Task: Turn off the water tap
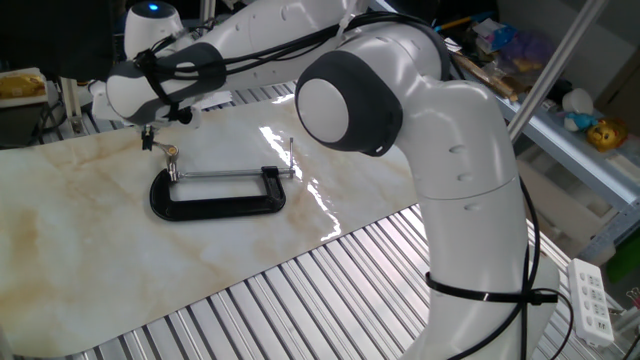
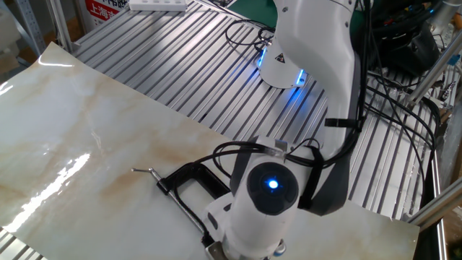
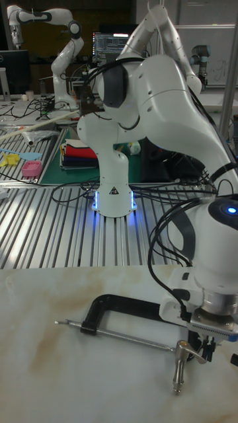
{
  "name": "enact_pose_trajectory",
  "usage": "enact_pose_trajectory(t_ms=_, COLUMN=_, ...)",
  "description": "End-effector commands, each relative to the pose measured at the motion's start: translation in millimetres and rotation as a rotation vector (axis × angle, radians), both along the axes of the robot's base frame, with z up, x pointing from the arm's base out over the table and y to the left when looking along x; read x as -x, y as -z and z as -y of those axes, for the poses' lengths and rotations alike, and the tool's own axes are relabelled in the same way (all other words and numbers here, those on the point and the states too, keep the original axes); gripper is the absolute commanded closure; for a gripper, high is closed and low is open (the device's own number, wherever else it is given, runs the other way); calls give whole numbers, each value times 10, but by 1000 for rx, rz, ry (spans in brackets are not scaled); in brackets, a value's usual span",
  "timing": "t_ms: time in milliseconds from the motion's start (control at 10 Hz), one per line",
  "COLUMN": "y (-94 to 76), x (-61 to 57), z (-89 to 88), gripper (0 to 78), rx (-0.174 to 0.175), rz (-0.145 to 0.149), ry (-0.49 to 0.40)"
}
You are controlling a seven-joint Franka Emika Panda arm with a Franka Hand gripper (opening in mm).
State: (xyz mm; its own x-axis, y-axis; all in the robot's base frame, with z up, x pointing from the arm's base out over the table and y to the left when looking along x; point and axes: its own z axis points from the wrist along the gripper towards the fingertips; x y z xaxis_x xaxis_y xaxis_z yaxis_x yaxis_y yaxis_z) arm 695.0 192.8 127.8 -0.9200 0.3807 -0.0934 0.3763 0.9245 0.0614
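Observation:
The water tap (image 3: 179, 369) is a tiny silvery upright fitting with a thin lever, fixed at the right end of the black C-clamp (image 3: 125, 307) on the marble board. It also shows as a small brass-tinted piece (image 1: 172, 156) at the clamp's (image 1: 215, 200) left end. My gripper (image 3: 205, 347) hangs just above and to the right of the tap, its dark fingertips close to the lever. In the one fixed view the gripper (image 1: 148, 139) sits just up-left of the tap. The wrist (image 2: 263, 202) hides both gripper and tap in the other fixed view.
The clamp's long steel screw (image 3: 125, 337) runs left to a thin crossbar. The marble board (image 1: 80, 230) lies on a ribbed metal table (image 1: 300, 300). My arm's base (image 3: 112, 192) stands behind the board, with cables beside it. Shelves with clutter stand at the right (image 1: 590, 130).

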Motion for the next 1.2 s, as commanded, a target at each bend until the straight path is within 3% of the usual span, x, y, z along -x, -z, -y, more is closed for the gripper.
enact_pose_trajectory(t_ms=100, y=-49, x=-93, z=87, gripper=776, rx=1, rz=4, ry=-11)
enact_pose_trajectory(t_ms=600, y=-63, x=-199, z=276, gripper=776, rx=11, rz=8, ry=-47)
enact_pose_trajectory(t_ms=1200, y=-48, x=-225, z=454, gripper=776, rx=16, rz=11, ry=-80)
